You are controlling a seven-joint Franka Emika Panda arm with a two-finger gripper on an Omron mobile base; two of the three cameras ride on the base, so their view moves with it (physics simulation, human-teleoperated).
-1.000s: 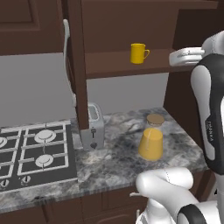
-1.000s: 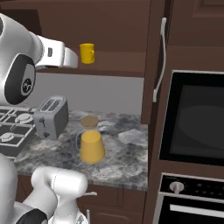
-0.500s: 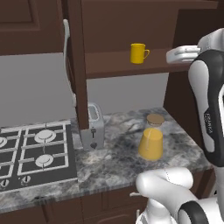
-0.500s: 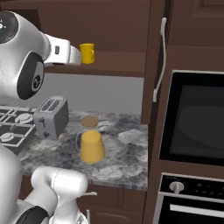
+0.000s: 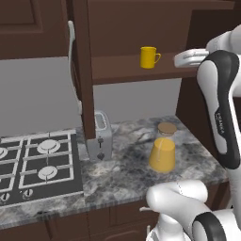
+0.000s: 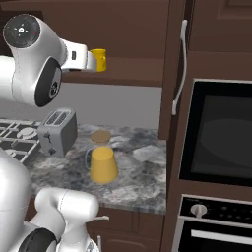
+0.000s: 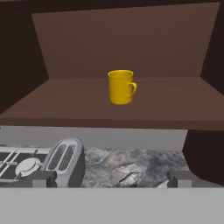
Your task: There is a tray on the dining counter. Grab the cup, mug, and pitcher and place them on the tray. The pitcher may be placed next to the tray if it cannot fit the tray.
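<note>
On a dark wood shelf (image 7: 65,105) we see the mug (image 7: 120,87) standing upright; our end effector (image 7: 111,181) faces it with jaws spread wide, holding nothing. Below, the pitcher (image 5: 163,148) stands on the worktop (image 5: 122,174) near the toaster (image 5: 101,136).

You've got a plain golden-yellow handled mug (image 7: 121,87) on a dark brown wooden shelf (image 7: 109,107). Below, the tapered orange-yellow pitcher (image 5: 163,154) has a clear neck and a round tan cork lid – it's on grey marbled stone countertop (image 5: 127,174). The boxy metal toaster (image 5: 100,137) is silver-grey, the flat stove top (image 5: 35,164) black with pale burners.
</note>
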